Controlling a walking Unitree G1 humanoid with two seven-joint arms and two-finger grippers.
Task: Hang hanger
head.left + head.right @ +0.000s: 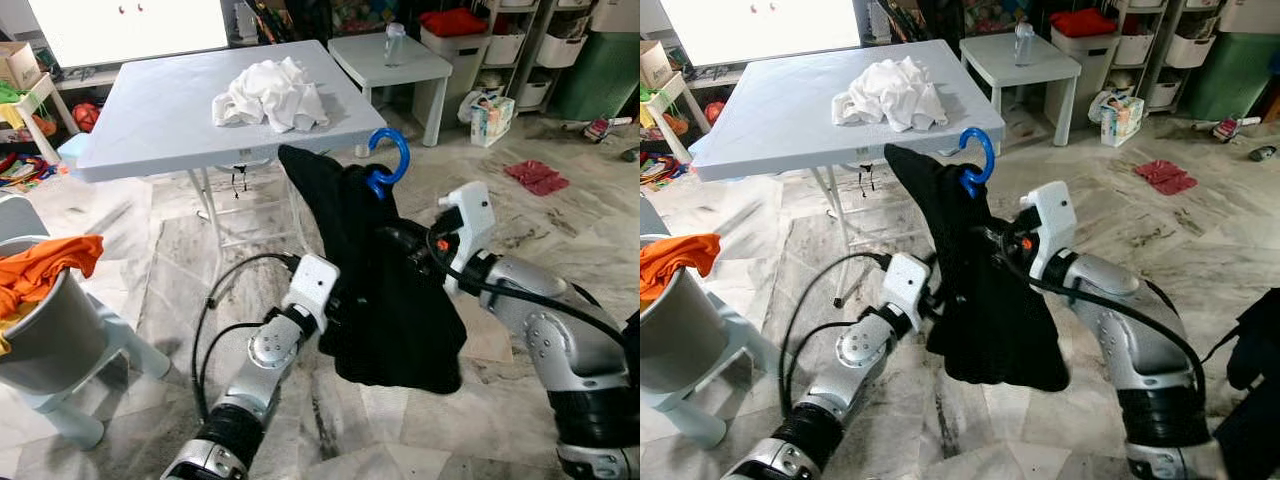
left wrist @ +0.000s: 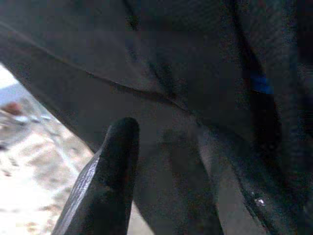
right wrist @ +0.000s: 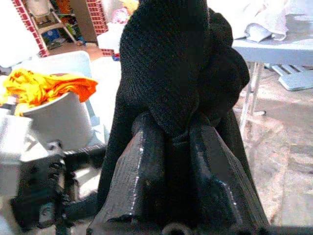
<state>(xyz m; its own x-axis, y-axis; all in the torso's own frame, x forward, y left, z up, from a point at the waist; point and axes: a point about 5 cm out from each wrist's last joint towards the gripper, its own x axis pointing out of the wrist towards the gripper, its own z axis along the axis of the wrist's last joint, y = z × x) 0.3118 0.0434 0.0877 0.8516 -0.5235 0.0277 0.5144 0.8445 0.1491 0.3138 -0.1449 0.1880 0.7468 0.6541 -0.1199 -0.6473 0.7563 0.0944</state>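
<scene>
Black knit fabric, a garment (image 1: 385, 300) draped on a blue hanger (image 1: 390, 160), hangs in mid-air between the two arms, in front of the grey folding table (image 1: 160, 120). Only the hanger's blue hook rises clear above the cloth; the rest of it is covered.

The right gripper (image 3: 178, 147) is clenched on a bunched fold of the garment near the hanger's neck, as the right wrist view shows. The left gripper (image 2: 161, 161) is pressed into the lower cloth; both fingers are visible against the fabric, standing apart.

No rail or rod to receive the hook can be made out in these pictures.

Risks, as judged:
- The right grasp appears to be on cloth and not on the hanger itself. The hanger could therefore slide or turn inside the garment and drop.
- The hook leans to one side, so it may miss a rail on approach.
- The loose lower hem may snag on the table edge or the left arm's cables (image 1: 230, 300).
- If the arms draw apart, the garment could be pulled off the hanger's shoulders.
</scene>
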